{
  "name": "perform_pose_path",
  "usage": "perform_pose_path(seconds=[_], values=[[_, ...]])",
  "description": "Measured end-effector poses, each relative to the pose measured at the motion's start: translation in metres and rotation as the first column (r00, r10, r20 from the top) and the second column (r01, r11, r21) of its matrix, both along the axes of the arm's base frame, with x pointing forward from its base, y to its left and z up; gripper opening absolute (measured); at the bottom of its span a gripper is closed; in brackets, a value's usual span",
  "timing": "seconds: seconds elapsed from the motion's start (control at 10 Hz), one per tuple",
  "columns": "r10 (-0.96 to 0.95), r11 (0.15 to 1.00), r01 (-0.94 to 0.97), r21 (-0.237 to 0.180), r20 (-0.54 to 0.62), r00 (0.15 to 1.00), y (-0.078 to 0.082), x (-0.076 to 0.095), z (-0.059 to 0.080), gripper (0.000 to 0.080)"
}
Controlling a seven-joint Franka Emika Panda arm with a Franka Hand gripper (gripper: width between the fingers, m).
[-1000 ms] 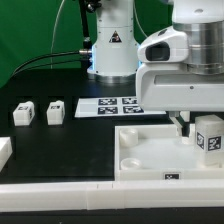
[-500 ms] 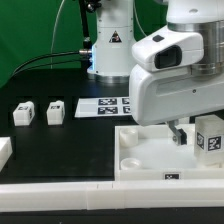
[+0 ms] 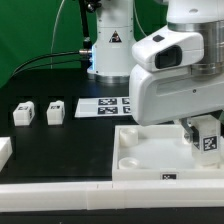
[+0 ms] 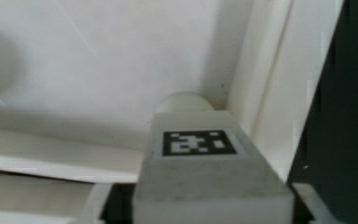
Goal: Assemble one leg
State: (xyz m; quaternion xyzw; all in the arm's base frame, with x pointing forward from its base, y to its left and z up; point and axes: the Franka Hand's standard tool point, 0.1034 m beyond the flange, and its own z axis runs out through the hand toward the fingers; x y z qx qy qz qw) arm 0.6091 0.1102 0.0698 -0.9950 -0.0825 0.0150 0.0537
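Observation:
My gripper (image 3: 200, 131) is shut on a leg (image 3: 208, 139), a small white block with a black-and-white tag facing the camera. It holds the leg upright over the right corner of the large white tray (image 3: 145, 160). The leg hides part of the fingers. In the wrist view the leg (image 4: 197, 150) stands between my gripper's (image 4: 202, 205) fingers, tag showing, over the tray's floor (image 4: 87, 90) beside its wall. Two more legs (image 3: 23, 113) (image 3: 55, 111) lie on the black table at the exterior view's left.
The marker board (image 3: 108, 105) lies behind the tray. A white block (image 3: 4, 152) sits at the far left edge. A long white bar (image 3: 60, 196) runs along the front. The robot base (image 3: 110, 45) stands at the back.
The arm's hand has shifted toward the exterior view's left. The held leg is still at the tray's right corner.

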Motion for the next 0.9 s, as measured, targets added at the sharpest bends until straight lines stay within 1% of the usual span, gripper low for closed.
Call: perform_pose_path(seconds=[0.2, 0.3, 0.5, 0.7, 0.9], values=[[-0.047, 0.999, 0.047, -0.002, -0.005, 0.999, 0.0002, 0.0, 0.0, 0.0289], [-0.119, 0.993, 0.119, -0.003, -0.013, 0.993, 0.001, -0.0002, 0.0, 0.0289], [-0.359, 0.933, 0.359, 0.001, -0.031, 0.933, 0.0019, 0.0004, -0.0005, 0.0289], [-0.575, 0.818, 0.575, -0.017, -0.055, 0.816, 0.0028, -0.0001, -0.0007, 0.029], [-0.769, 0.639, 0.768, -0.045, -0.073, 0.635, 0.0035, -0.0001, -0.0006, 0.029]])
